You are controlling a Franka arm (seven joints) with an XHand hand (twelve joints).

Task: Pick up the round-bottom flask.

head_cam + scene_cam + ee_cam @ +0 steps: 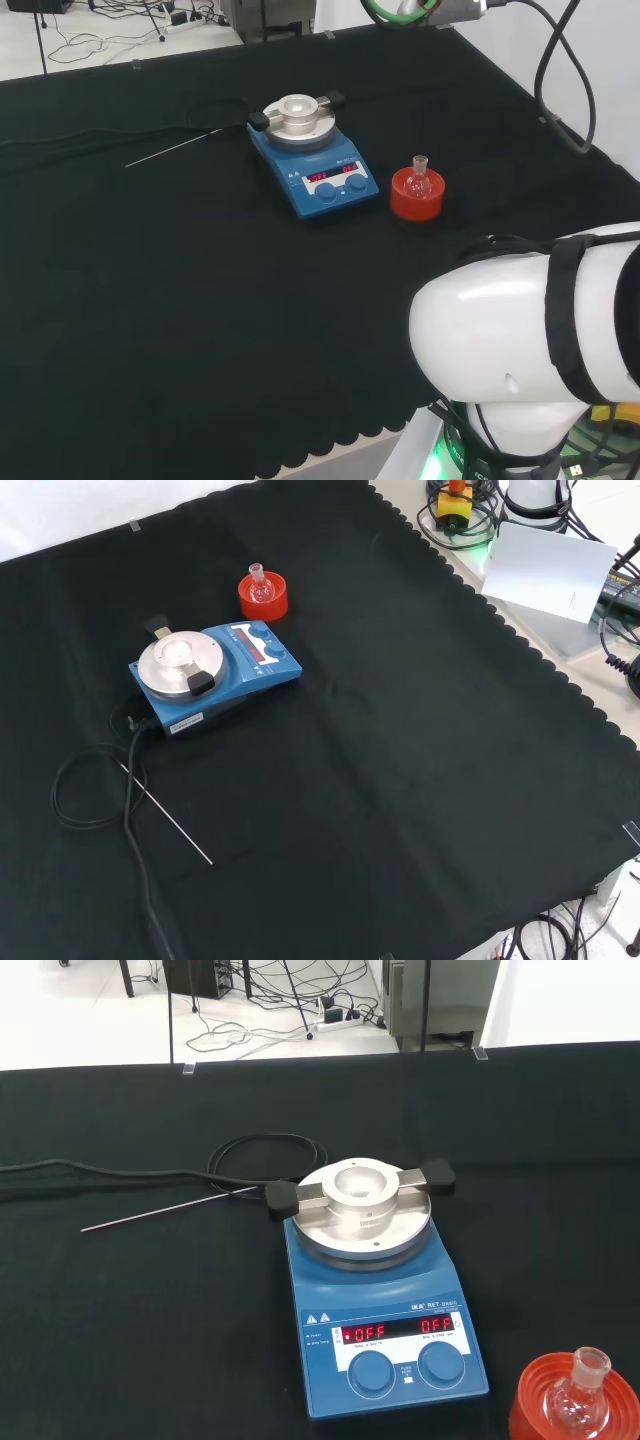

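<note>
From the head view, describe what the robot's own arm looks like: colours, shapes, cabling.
The arm is a big, rounded, glossy white link with a smooth bulbous end. A black strap wraps around it and thin black cables run along its top. Below it, the base glows green, with black cabling and a bit of yellow beside it.

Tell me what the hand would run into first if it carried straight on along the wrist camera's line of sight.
Probably the blue hotplate stirrer, at its round metal top plate, which sits mid-view. The round-bottom flask in its red ribbed stand lies off that line. Depth is uncertain.
</note>
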